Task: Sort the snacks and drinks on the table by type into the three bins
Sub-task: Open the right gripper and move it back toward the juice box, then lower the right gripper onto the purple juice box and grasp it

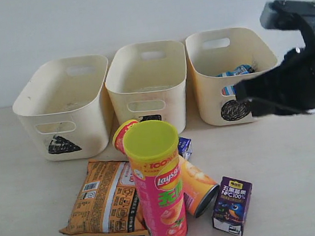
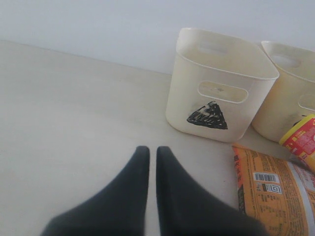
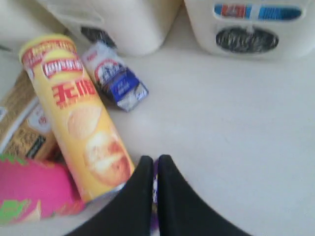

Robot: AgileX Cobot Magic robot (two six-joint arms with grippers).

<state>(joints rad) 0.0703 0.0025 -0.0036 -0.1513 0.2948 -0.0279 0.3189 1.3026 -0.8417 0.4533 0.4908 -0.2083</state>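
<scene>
While circle bin [image 1: 206, 103] holds blue-white packet [image 1: 235, 71], left tool [image 2: 149, 150], right tool [image 3: 154, 160] pinched closed.

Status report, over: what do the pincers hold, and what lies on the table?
Left pincer shut, empty; right pincer shut, empty. Blue-white packet in circle bin. Pink tube, yellow tube, orange packet, purple carton, blue carton on table, clustered.

Three cream bins: triangle bin [image 1: 90, 135], square bin [image 1: 168, 108], circle bin [image 1: 207, 100]; two chip tubes: pink tube [image 1: 161, 192], yellow tube [image 1: 195, 181]; two juice cartons: purple carton [image 1: 232, 205], blue carton [image 1: 185, 147]; two packets: orange packet [image 1: 101, 199], blue-white packet [image 1: 237, 71]; two black claws: left claw [image 2: 152, 150], right claw [image 3: 155, 160]; one tabletop [image 1: 290, 165].
</scene>
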